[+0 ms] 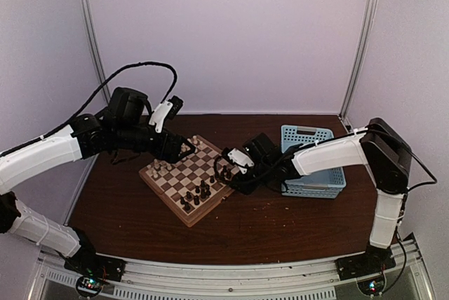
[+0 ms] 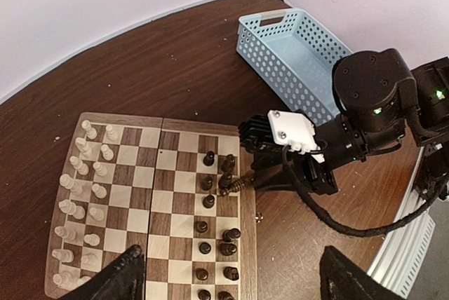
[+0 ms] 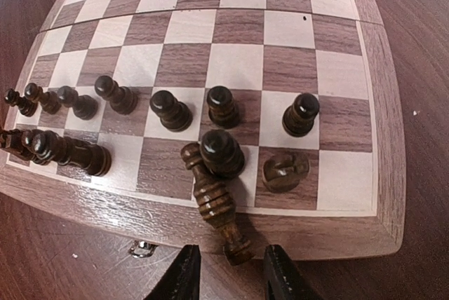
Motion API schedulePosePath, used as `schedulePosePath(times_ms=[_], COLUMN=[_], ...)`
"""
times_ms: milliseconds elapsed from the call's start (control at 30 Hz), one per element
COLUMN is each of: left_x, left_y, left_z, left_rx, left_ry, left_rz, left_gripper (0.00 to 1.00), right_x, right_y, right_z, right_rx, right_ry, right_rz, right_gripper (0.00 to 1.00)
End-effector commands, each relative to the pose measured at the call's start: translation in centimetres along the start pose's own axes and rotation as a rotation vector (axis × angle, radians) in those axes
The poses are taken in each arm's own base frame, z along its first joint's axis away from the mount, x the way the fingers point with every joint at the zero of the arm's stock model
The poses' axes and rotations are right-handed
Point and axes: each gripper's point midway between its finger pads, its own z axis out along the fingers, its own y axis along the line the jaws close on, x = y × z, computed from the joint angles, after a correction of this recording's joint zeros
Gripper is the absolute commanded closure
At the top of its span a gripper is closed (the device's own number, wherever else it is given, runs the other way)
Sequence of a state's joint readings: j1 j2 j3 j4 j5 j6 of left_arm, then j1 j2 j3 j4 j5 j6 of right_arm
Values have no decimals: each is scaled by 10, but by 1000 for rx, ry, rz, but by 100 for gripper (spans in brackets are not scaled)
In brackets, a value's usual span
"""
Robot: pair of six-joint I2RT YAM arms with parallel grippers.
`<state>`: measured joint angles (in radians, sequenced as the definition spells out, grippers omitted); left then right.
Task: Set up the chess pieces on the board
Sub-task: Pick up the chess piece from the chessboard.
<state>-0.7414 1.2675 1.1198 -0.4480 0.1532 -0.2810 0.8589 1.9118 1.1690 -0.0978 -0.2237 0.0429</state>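
Note:
The board (image 1: 175, 174) lies at the table's middle, turned diagonally. Cream chess pieces (image 2: 84, 174) stand in two rows along one side, dark ones (image 3: 161, 107) along the other. One tall dark piece (image 3: 214, 198) has toppled: its base leans against a standing dark piece (image 3: 222, 153) and its top pokes over the tan border (image 3: 379, 104). My right gripper (image 3: 230, 279) is open just off that edge. The toppled piece's top sits between its fingers, with a gap on each side. Above the board hovers my left gripper (image 2: 235, 279), open wide and empty.
A light blue lattice basket (image 1: 312, 163) stands to the right of the board, behind my right arm. A small metal clasp (image 3: 142, 248) sticks out of the board's edge near the right gripper. Walls close in at the back and both sides.

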Motion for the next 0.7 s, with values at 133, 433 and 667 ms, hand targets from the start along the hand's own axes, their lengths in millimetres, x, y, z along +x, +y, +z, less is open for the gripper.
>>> schedulePosePath(times_ms=[133, 433, 667], left_x=[-6, -6, -5], left_y=[3, 4, 5], left_z=[-7, -7, -10], left_rx=[-26, -34, -37], left_ry=[-19, -14, -15], left_rz=[25, 31, 34], left_gripper=[14, 14, 14], right_x=[-12, -3, -8], right_y=[3, 6, 19], right_z=[11, 17, 1], right_rx=[7, -8, -63], right_ry=[-1, 43, -3], right_rz=[-77, -108, -138], right_gripper=[67, 76, 86])
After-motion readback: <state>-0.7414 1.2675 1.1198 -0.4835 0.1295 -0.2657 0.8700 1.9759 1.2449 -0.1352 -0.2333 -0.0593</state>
